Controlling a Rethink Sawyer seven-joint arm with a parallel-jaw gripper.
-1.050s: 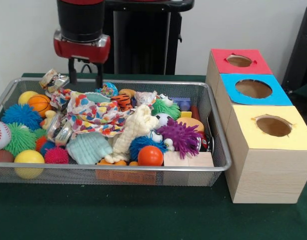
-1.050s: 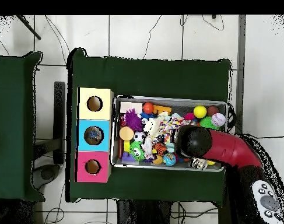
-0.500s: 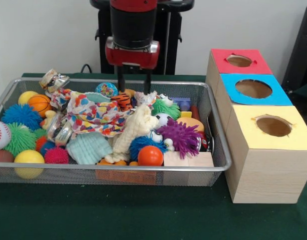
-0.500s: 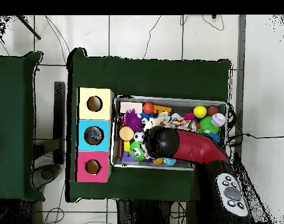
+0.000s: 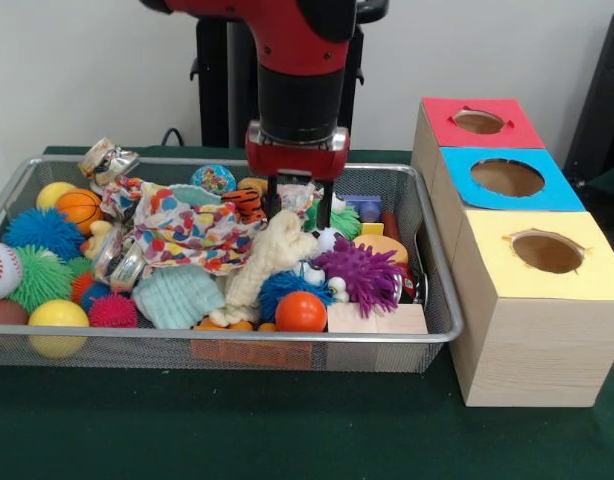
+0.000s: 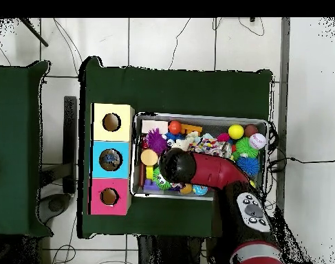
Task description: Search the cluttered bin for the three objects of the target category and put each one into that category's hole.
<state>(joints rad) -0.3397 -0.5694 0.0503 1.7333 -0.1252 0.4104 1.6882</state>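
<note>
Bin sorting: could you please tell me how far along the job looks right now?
Done: nothing confirmed; the overhead view shows something in the blue box's hole, but it cannot be identified. In hand: nothing; the gripper is open, fingers empty, low over the white plush and green spiky ball. Left: the wire bin is full, so searching and sorting remain.

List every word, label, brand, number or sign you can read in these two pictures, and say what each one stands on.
None can be read.
The crushed cans in the wire bin carry print too blurred to read.
The three boxes with holes show plain coloured tops, no lettering.
The arm's button pad shows marks too small to make out.
</note>
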